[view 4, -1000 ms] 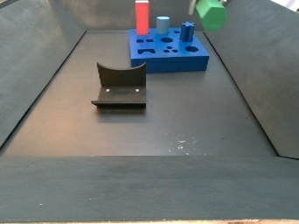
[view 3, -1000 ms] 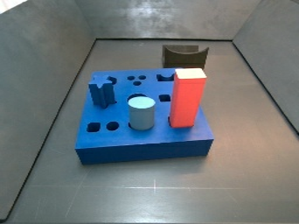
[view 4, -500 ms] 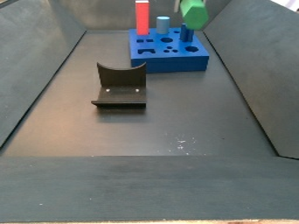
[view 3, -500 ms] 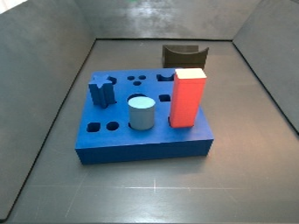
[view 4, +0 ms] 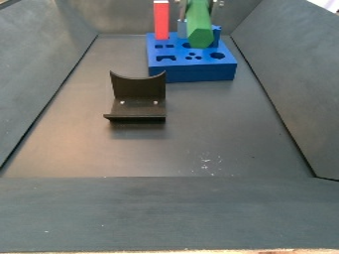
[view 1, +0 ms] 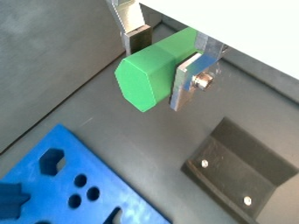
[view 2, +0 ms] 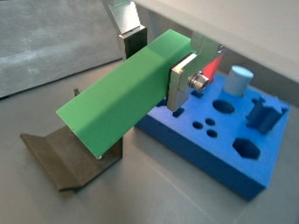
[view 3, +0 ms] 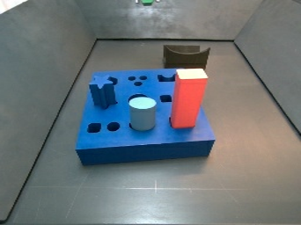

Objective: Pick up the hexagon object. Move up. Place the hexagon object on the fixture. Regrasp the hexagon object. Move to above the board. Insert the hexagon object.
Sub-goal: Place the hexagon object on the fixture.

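One gripper is present, above the board, its two silver finger plates closed on the single green hexagon object. One blue board and one dark fixture stand on the tray floor. On the board, in a side view: one tall red block, one pale blue cylinder and one dark blue notched piece.

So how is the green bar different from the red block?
The green bar is held in the air, tilted, by the gripper; the red block stands upright on the blue board. One is green with a six-sided end, the other red and square-edged. Both are plain, matte and long.
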You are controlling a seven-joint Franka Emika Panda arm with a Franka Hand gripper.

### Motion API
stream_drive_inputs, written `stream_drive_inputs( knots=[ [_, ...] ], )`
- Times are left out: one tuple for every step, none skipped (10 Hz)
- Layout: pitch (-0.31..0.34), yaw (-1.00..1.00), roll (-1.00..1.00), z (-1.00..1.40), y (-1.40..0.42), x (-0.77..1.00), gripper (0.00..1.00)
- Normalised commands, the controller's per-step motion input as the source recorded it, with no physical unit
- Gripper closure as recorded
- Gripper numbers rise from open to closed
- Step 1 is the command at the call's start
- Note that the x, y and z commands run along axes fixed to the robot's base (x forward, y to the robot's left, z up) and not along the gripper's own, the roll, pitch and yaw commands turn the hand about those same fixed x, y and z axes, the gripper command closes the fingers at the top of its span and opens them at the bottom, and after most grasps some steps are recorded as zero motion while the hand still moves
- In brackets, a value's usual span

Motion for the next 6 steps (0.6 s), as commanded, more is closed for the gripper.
stream_drive_inputs(
  knots=[
    [0.082,-0.03,-1.00,-0.07,0.10,1.00,1.00],
    [0.087,-0.04,-1.00,-0.07,0.09,1.00,1.00],
    [0.091,-0.06,-1.00,-0.06,0.09,1.00,1.00],
    [0.097,-0.08,-1.00,-0.06,0.08,1.00,1.00],
    [0.098,-0.10,-1.00,-0.06,0.08,1.00,1.00],
    [0.088,-0.11,-0.91,-0.05,0.08,1.00,1.00]
  ],
)
